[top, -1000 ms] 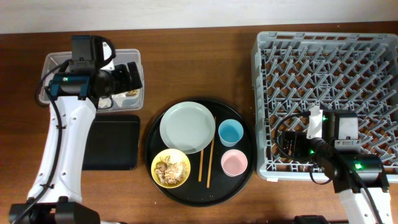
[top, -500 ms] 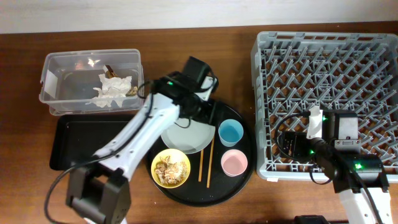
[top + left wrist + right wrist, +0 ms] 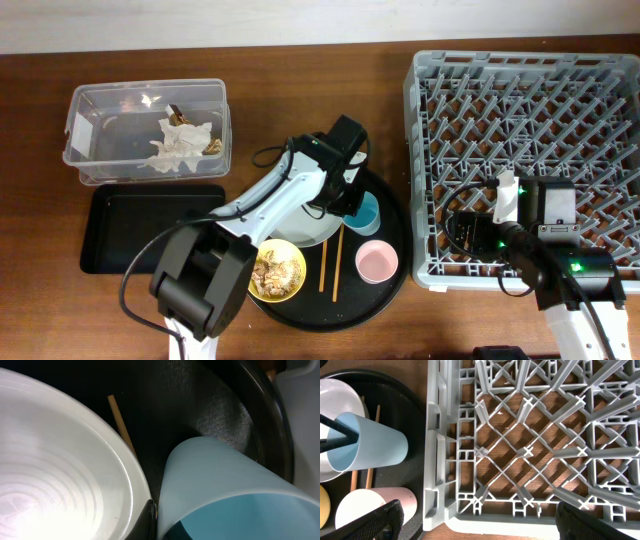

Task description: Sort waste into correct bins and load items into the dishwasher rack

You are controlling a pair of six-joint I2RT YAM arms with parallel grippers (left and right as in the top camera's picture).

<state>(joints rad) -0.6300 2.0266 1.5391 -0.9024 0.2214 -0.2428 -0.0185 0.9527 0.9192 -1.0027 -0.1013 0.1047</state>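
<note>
My left gripper (image 3: 352,205) is shut on the rim of the light blue cup (image 3: 372,214), one finger (image 3: 149,521) wedged between the cup (image 3: 225,480) and the pale grey plate (image 3: 60,460). The cup stands on the round black tray (image 3: 397,290) beside the pink cup (image 3: 376,261), the chopsticks (image 3: 330,262) and a yellow bowl (image 3: 275,271) of brownish food bits. The plate (image 3: 312,229) is partly under my left arm. My right gripper (image 3: 480,522) is open over the front-left corner of the grey dishwasher rack (image 3: 540,100), holding nothing.
A clear tub (image 3: 100,135) at the back left holds crumpled white tissue (image 3: 180,142). A shallow black rectangular tray (image 3: 140,230) lies in front of it. The rack's left wall (image 3: 436,460) stands right beside the round tray.
My left arm swung from over the clear tub across to the round tray, and its jaws went from open to shut on the blue cup's rim. The right arm stayed still.
</note>
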